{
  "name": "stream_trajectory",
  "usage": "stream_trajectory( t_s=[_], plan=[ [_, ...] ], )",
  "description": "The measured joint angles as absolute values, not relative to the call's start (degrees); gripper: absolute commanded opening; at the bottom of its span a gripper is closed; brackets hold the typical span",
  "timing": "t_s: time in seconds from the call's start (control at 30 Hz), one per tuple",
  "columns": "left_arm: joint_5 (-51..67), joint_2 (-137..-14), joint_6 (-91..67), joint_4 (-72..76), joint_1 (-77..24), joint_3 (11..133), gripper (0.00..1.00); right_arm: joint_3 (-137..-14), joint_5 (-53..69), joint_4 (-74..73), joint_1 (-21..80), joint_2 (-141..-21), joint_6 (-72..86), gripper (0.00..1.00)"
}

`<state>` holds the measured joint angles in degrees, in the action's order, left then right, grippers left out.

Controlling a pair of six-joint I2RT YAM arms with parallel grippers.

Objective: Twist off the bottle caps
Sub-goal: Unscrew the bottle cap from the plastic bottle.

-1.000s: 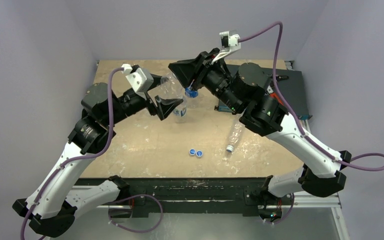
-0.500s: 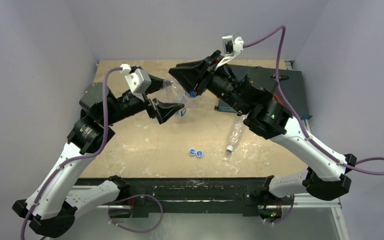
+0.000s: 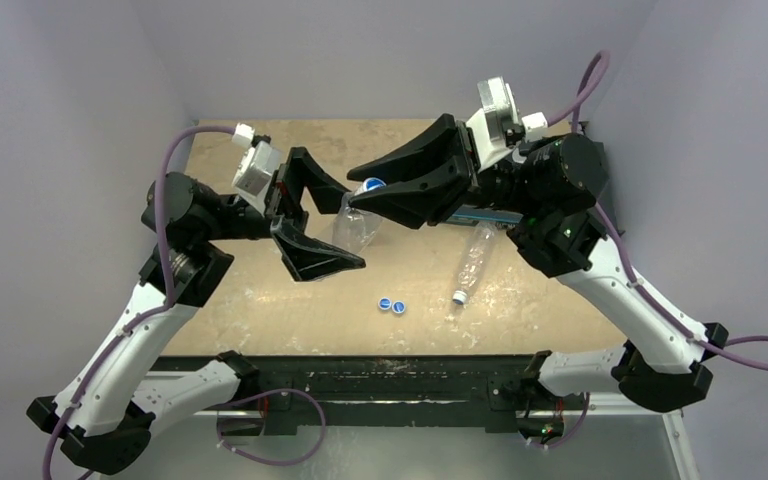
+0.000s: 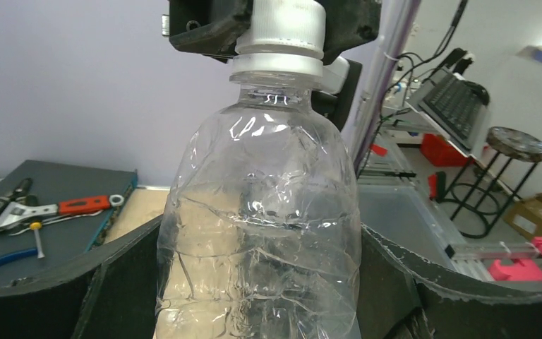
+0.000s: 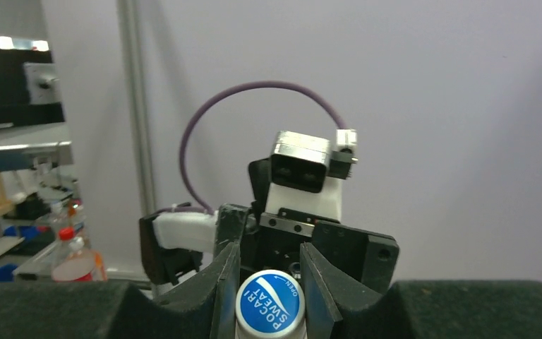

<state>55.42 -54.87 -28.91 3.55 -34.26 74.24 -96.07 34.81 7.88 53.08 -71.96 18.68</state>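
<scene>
Loose caps: I see two blue ones touching each other on the desk, nearest the arm bases, exactly where they lay a second ago.
Lying bottle: a clear one on its side just right of them, its white cap pointing toward me; it has not moved either.
Left gripper: clenched around the body of the held bottle. My left wrist view shows both fingers pressed against its crinkled sides. Since the earlier frame this arm has pulled nearer and rolled, so one finger now sits above the bottle and one below.
Held bottle: clear and unlabelled, lifted off the desk between the two arms. It stood close to upright before; now it tilts, neck toward the right arm.
Blue cap: on the bottle neck, its top reading POCARI SWEAT.
Right gripper: grasping that cap, one finger tight on each side. Its jaws have stayed closed on it over the last second, and the wrist has swung round from a steep downward reach to a flatter, sideways one.
Tool mat: dark, at the far edge, carrying a red-handled wrench.
</scene>
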Motion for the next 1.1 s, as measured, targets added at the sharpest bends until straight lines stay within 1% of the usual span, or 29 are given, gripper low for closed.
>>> stream_trajectory(
  t_s=[0.13,0.3,0.33,0.4,0.43,0.47,0.5,0.53,0.63,0.7,0.9,1.0,1.1],
  plan=[
    [59.3,-55.0,-32.4,5.4,-34.3,74.1,0.00,-96.1,44.2,11.9,52.0,-73.0,19.9,0.00],
    [61.6,-55.2,-34.5,6.6,-34.5,74.1,0.00,-96.1,50.0,14.8,51.6,-73.6,20.3,0.00],
    [61.9,-55.2,-34.9,6.7,-34.5,74.1,0.00,-96.2,50.6,15.0,51.5,-73.6,20.3,0.14],
    [62.2,-55.2,-35.0,6.8,-34.6,74.1,0.00,-96.7,50.4,14.5,51.6,-73.8,20.0,0.63],
    [62.2,-55.2,-35.0,6.8,-34.6,74.1,0.00,-96.8,49.8,14.0,51.6,-73.9,19.9,0.78],
    [62.1,-55.2,-34.8,6.9,-34.6,74.1,0.00,-96.9,47.8,13.1,51.7,-73.7,19.8,0.89],
    [61.9,-55.2,-34.4,7.0,-34.6,74.1,0.00,-96.8,45.8,12.1,51.7,-73.6,20.0,0.95],
    [61.7,-55.1,-33.4,6.8,-34.5,74.2,0.00,-96.8,42.7,11.1,51.8,-73.4,19.6,0.98],
    [58.4,-54.5,-29.1,4.3,-34.6,74.5,0.00,-96.3,31.6,8.4,51.8,-72.2,19.8,0.99],
    [55.7,-54.5,-25.1,1.4,-34.4,74.9,0.00,-95.8,25.3,7.2,52.4,-71.0,20.1,0.97],
    [44.7,-54.4,-12.7,-7.8,-34.6,75.5,0.00,-96.7,6.2,2.2,59.0,-69.3,19.4,0.84],
    [38.4,-54.4,-8.9,-10.4,-34.6,75.5,0.00,-98.4,-1.0,-0.8,61.9,-70.5,19.0,0.83],
    [33.0,-54.4,-6.1,-12.1,-34.6,75.5,0.00,-100.2,-7.8,-4.6,63.0,-72.3,18.7,0.76]
  ],
)
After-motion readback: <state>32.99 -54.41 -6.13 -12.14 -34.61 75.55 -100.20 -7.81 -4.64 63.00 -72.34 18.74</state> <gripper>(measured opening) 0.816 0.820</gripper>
